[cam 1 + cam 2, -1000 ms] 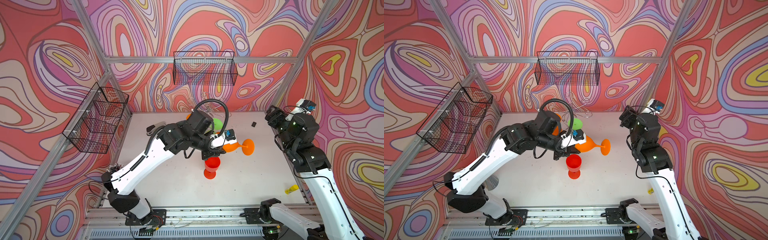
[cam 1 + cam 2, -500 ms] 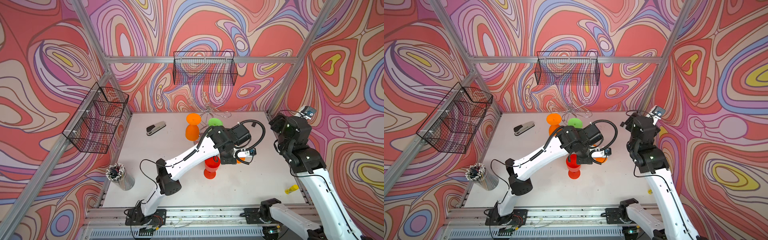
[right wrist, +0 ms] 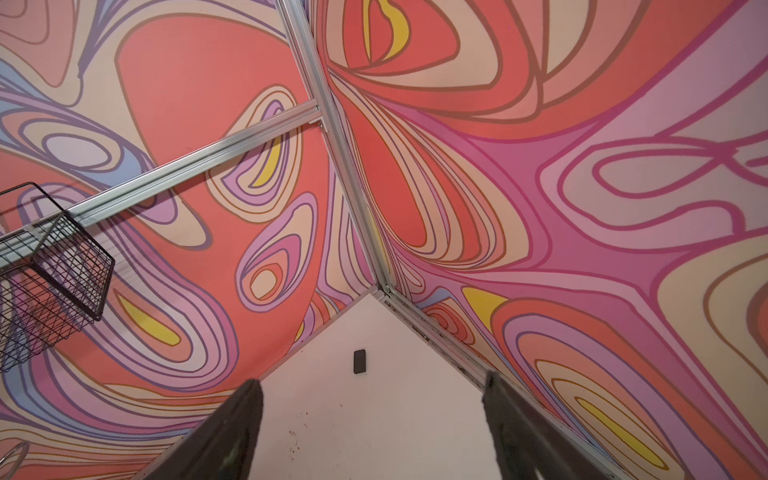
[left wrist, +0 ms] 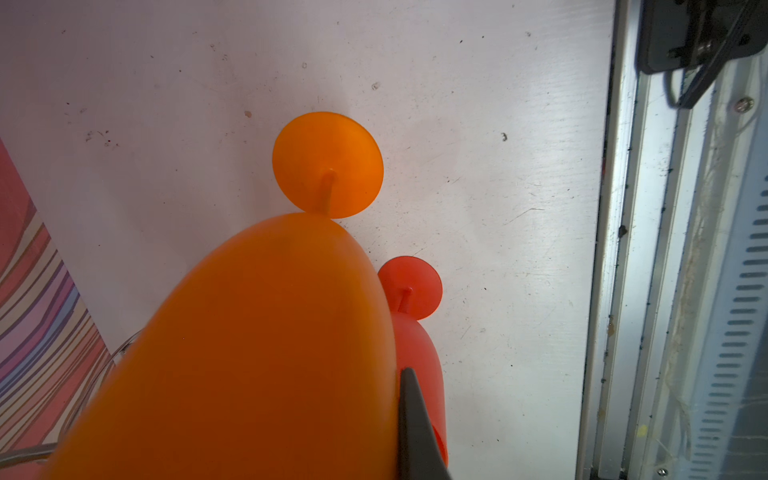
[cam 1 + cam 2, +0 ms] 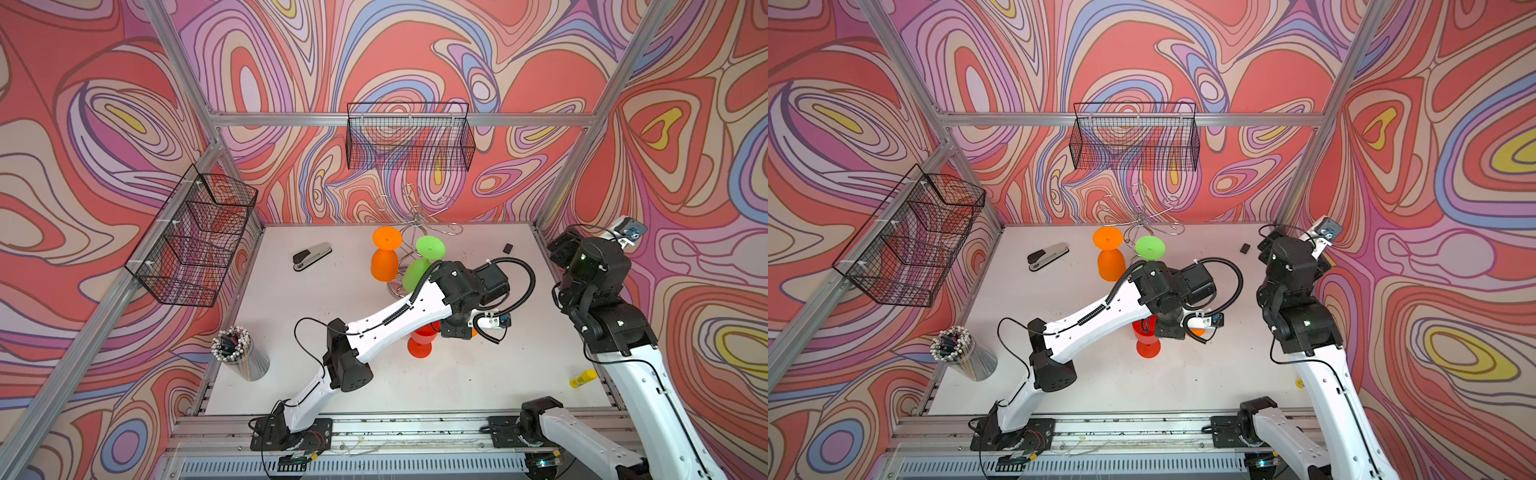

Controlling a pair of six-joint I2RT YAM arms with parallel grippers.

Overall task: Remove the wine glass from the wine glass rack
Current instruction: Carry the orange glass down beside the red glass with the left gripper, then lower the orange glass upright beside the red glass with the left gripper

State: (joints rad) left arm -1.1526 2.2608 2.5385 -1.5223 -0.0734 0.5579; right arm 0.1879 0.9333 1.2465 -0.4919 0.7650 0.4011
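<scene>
Glossy plastic wine glass (image 4: 266, 353), chrome rack (image 5: 417, 222)

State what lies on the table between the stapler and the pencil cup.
Nothing; the table between stapler and pencil cup is bare, shown in both top views.

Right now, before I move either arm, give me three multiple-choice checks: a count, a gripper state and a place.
1. How many glasses hang on the rack? A one, B two, C four.
2. The right gripper is: A open and empty, B shut on a glass, C shut on the rack.
3. The red glass is: A on the rack, B upright on the table, C in the right gripper.
Answers: B: orange glass and green glass hang there; A: jaws apart, nothing between; B: its foot sits on the table.
</scene>
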